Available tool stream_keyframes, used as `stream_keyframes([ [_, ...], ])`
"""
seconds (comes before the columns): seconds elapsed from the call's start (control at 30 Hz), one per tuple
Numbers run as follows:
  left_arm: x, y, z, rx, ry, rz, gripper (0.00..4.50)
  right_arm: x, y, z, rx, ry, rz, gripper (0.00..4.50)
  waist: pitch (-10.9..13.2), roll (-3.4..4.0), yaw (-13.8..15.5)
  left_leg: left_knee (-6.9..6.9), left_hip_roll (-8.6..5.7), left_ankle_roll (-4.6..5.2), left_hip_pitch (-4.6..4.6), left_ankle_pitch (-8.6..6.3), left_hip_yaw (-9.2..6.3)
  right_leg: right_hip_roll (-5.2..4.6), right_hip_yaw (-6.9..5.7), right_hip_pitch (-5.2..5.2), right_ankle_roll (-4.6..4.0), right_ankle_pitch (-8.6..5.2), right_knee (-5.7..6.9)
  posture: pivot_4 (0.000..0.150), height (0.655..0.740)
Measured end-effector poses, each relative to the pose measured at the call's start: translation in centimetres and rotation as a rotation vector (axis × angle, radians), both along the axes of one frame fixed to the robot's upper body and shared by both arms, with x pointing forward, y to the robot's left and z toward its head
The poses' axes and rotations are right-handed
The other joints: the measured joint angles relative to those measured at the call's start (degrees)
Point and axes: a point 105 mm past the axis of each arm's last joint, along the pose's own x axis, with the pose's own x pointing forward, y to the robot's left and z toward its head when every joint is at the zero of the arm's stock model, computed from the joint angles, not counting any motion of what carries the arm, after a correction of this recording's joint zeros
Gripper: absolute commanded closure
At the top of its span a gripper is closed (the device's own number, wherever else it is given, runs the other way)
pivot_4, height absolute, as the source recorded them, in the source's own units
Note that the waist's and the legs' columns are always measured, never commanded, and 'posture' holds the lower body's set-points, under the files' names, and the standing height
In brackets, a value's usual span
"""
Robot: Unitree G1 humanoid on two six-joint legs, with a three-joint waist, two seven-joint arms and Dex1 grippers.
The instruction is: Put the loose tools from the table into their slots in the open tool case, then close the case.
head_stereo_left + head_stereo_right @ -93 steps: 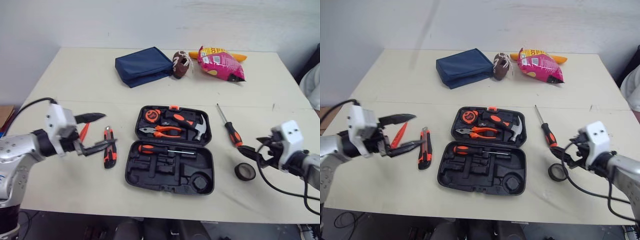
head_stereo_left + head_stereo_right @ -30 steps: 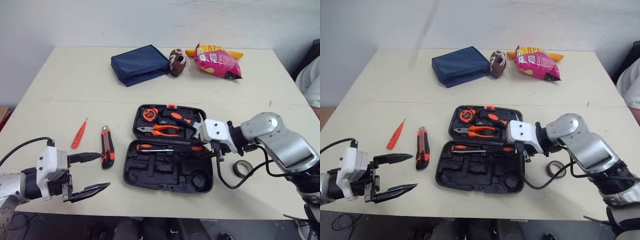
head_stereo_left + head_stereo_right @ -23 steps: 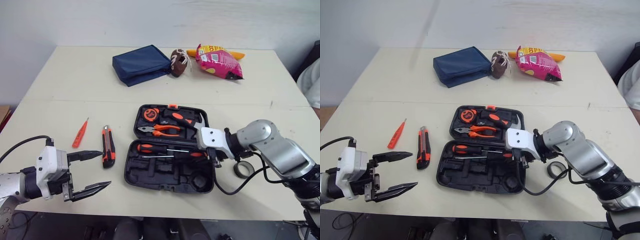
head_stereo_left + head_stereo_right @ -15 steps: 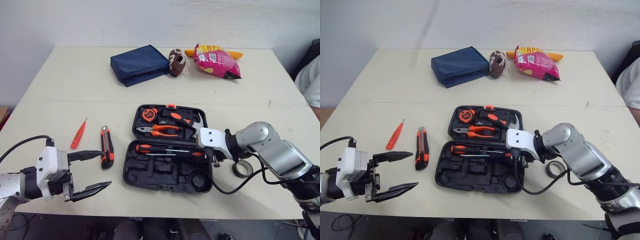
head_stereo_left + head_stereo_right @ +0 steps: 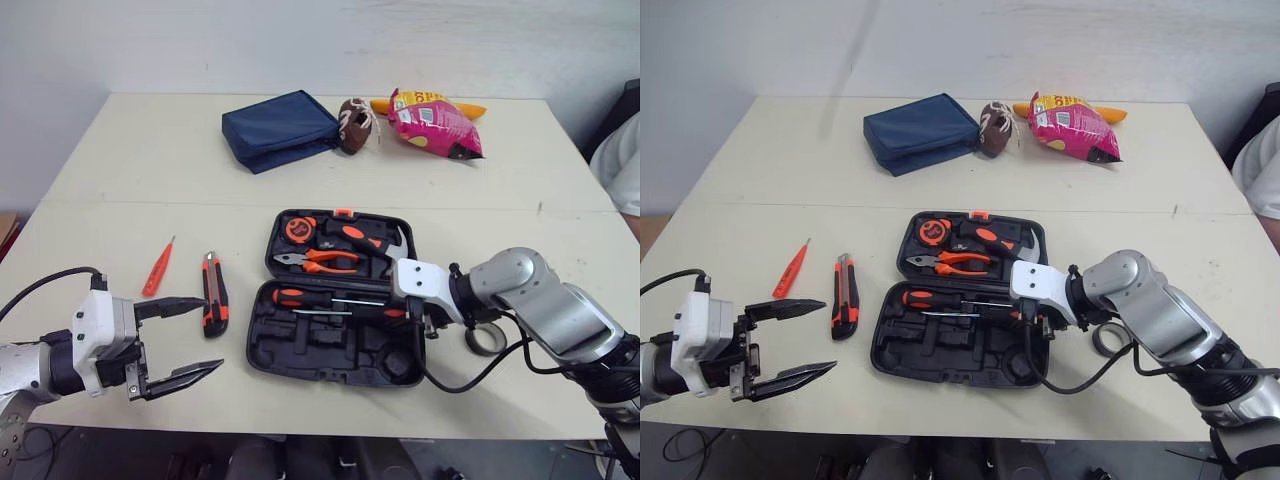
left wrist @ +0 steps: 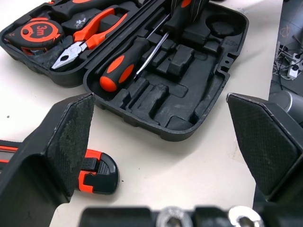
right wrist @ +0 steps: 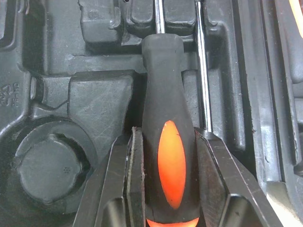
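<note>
A black moulded plastic tool case (image 5: 330,352) lies open in the middle of the beige surface (image 5: 150,170). The right claw (image 7: 168,132) is closed around the handle of a black-and-orange screwdriver (image 7: 163,75), holding it low at the right end of the case's near half, shaft pointing left; whether it sits fully in its slot cannot be told. A second orange-handled screwdriver (image 5: 318,297) lies just beyond it in the same half. The far half holds an orange tape measure (image 5: 302,229), orange-handled pliers (image 5: 320,262) and a hammer (image 5: 375,240). The left claw (image 5: 205,336) hangs wide open and empty over the near left of the surface. Left of the case lie an orange-and-black utility knife (image 5: 213,293) and a slim orange tester screwdriver (image 5: 158,268); a roll of black tape (image 5: 487,340) lies right of the case
</note>
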Motion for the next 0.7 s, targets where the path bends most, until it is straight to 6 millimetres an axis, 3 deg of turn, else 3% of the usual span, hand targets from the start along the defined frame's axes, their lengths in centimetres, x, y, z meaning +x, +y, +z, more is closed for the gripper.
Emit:
stream_keyframes([
  [0.23,0.0,0.0,0.0,0.0,-0.001,0.002,0.0,-0.1,0.0,0.0,-0.004,0.005,-0.01,3.47,0.0,0.0,0.01,0.0,0.0,0.0,0.0,0.0,-0.01,0.0,-0.01,0.0,0.0,0.0,0.0,0.15,0.74],
  [0.3,0.0,0.0,0.0,0.0,-0.001,0.002,0.0,-0.2,0.0,0.0,-0.004,0.004,-0.01,2.4,0.0,-0.01,0.01,0.0,0.0,0.0,0.0,0.0,-0.01,0.0,-0.01,0.01,0.0,0.0,0.0,0.15,0.74],
  [0.4,0.0,0.0,0.0,0.0,-0.001,0.004,0.0,0.0,-0.4,0.7,0.003,-0.02,-0.01,1.17,0.0,-0.01,0.03,0.01,0.0,0.0,0.0,0.0,-0.01,0.0,-0.02,0.02,0.0,0.0,-0.01,0.15,0.74],
  [0.7,0.1,0.0,0.0,-0.002,-0.002,0.007,0.0,-0.1,-2.0,1.8,-0.013,0.016,0.056,1.17,0.0,-0.03,-0.05,0.01,0.0,0.0,0.01,0.0,-0.03,0.01,-0.04,0.02,0.0,0.0,0.01,0.15,0.74],
])
